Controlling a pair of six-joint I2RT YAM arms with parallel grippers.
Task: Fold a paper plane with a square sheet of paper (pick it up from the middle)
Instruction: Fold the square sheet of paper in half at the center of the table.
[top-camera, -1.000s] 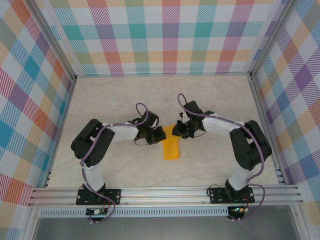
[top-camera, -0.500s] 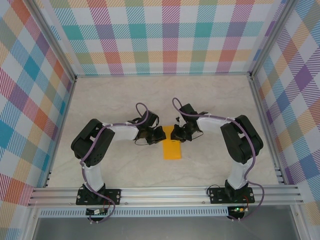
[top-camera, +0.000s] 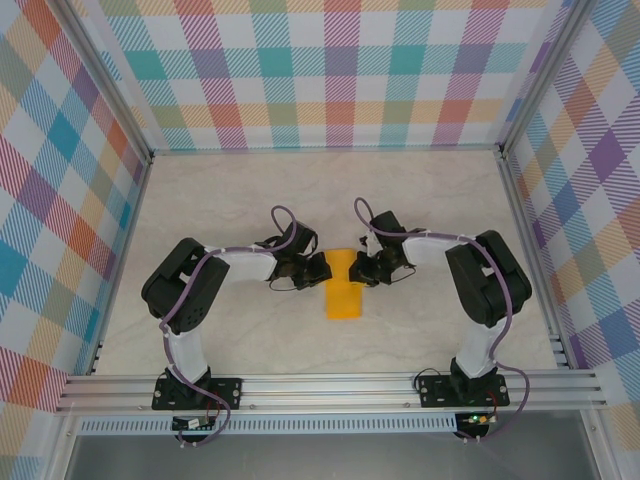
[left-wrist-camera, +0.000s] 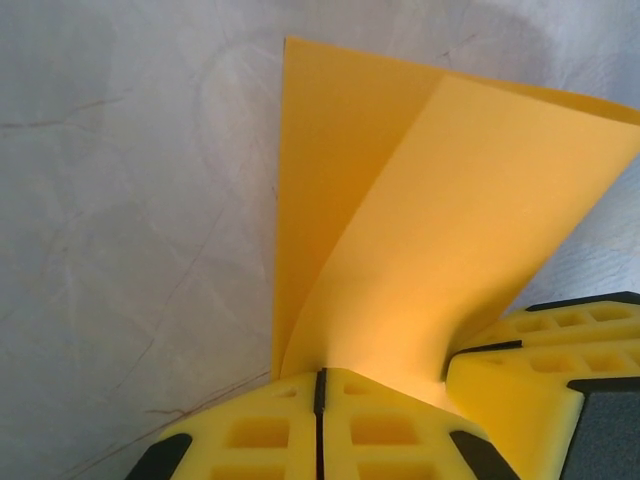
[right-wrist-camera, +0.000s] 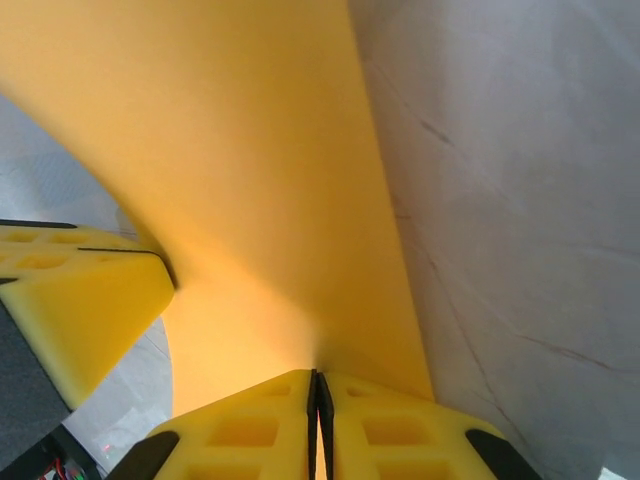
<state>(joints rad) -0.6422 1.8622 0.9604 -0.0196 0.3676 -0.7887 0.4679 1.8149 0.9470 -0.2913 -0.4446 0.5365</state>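
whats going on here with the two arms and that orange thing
Two robot arms are folding a sheet of orange paper on the table. The left hand and the right hand are each pinched shut on the paper's middle part, one from each side. That part curls up into their grip, while the near part looks to lie flat. The paper is a narrow folded strip, not yet a plane.

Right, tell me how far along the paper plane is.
Done: the thin orange paper sheet is already folded into a narrow rectangle. In hand: left gripper and right gripper pinch its sides near the middle. Left: no pointed nose or wings yet.
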